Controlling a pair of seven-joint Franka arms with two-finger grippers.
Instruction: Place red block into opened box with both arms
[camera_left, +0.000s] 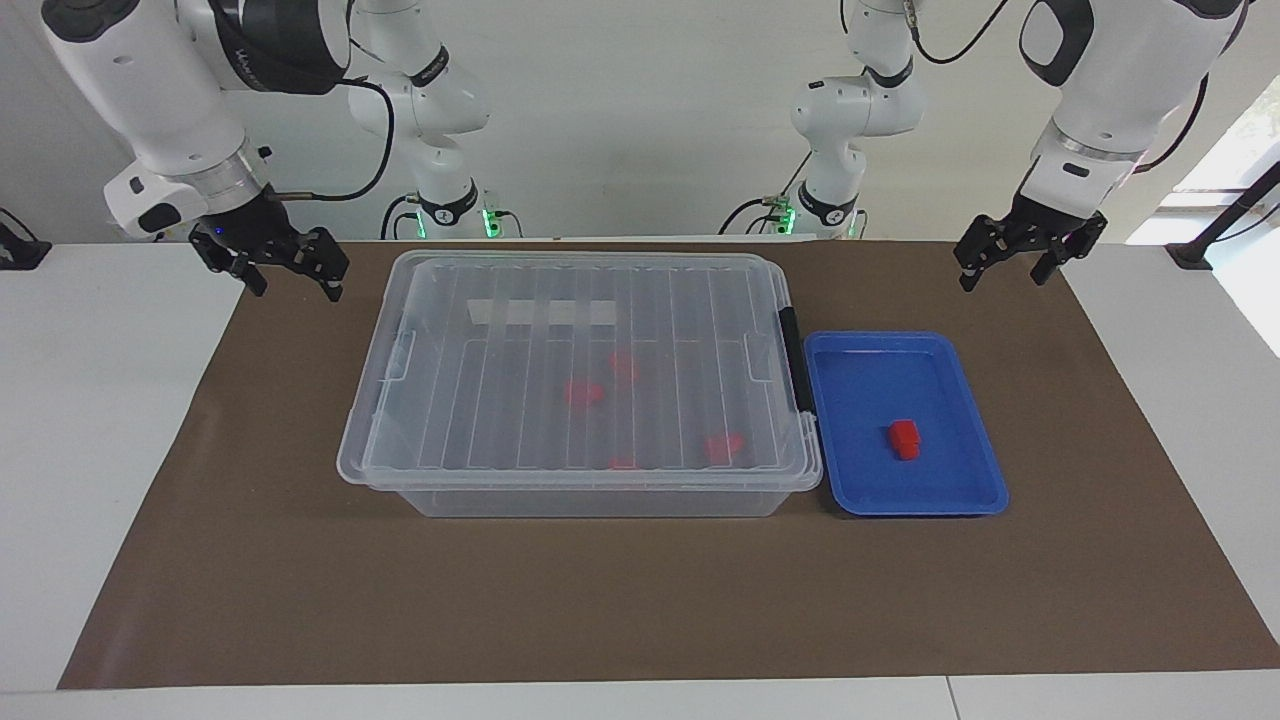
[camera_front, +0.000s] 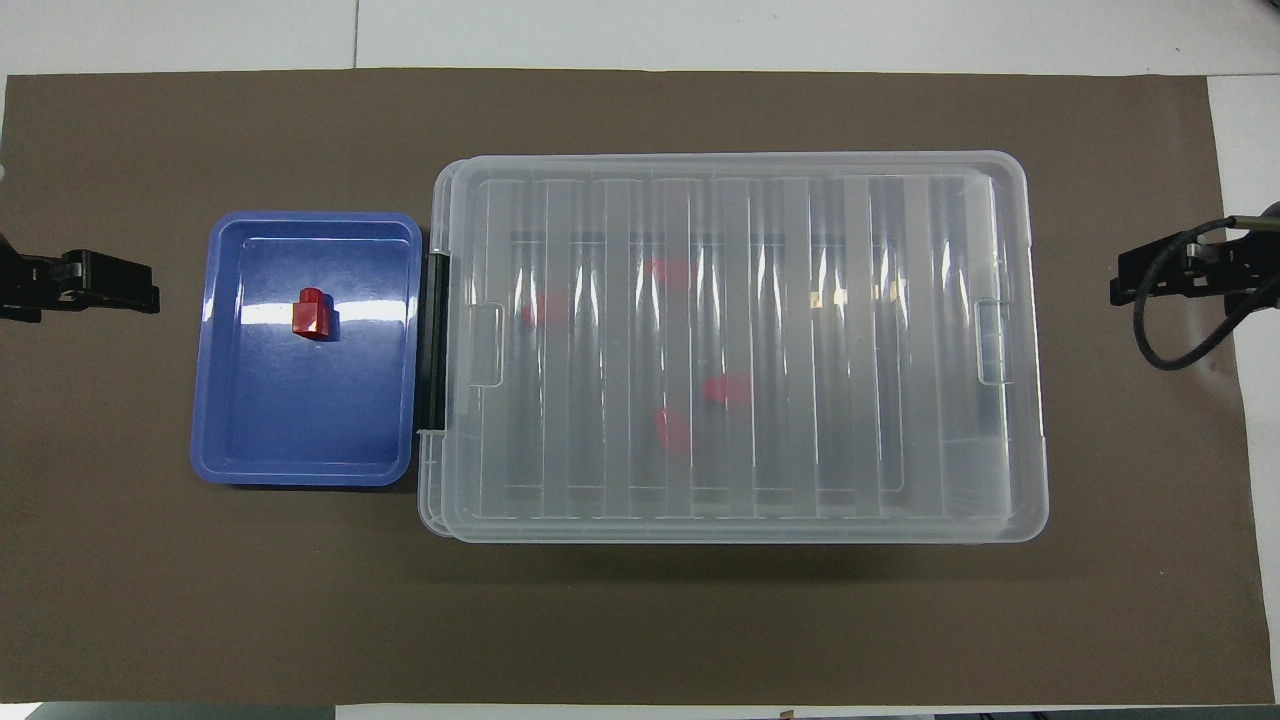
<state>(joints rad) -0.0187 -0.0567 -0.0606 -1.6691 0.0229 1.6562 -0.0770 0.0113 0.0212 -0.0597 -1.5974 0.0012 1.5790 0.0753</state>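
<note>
Shallow blue tray (camera_left: 975, 500), brown mat (camera_left: 300, 560), white table (camera_left: 90, 420)

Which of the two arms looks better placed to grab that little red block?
The left. Its left gripper hangs open at the blue tray's end, where the red block lies. The right gripper waits past the lidded box.

Two white jointed arms, raised at either end of the table: black left gripper (camera_left: 1030, 255) and right gripper (camera_left: 270, 262), fingers apart, empty.

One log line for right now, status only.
box lid on | red block in blue tray | left gripper, right gripper open, waiting
</note>
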